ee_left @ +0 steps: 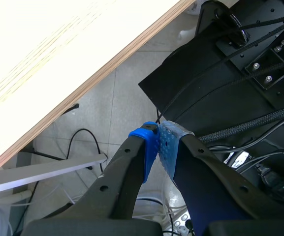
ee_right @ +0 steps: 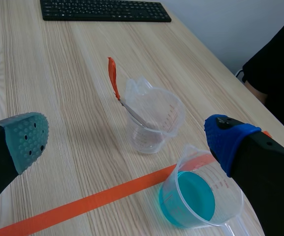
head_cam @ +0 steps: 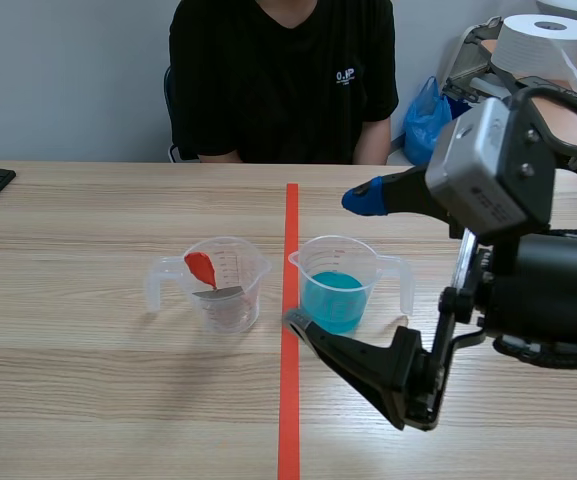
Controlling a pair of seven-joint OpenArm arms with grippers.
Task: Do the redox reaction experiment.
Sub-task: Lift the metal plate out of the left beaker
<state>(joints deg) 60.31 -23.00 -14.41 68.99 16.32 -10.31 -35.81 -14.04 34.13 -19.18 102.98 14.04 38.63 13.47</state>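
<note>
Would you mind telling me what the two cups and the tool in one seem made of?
The blue-liquid cup and the other cup look like clear glossy plastic: see-through walls, printed scales. The tool looks like grey metal with a matte orange-red end, perhaps rubber or plastic.

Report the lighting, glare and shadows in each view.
Left wrist view: the tabletop glares almost white, its grain barely visible; the floor below is dimmer. Scene view: even light, soft shadows under the spoon cup and the blue-liquid cup. Right wrist view: no glare, a faint shadow beside the spoon cup.
</note>
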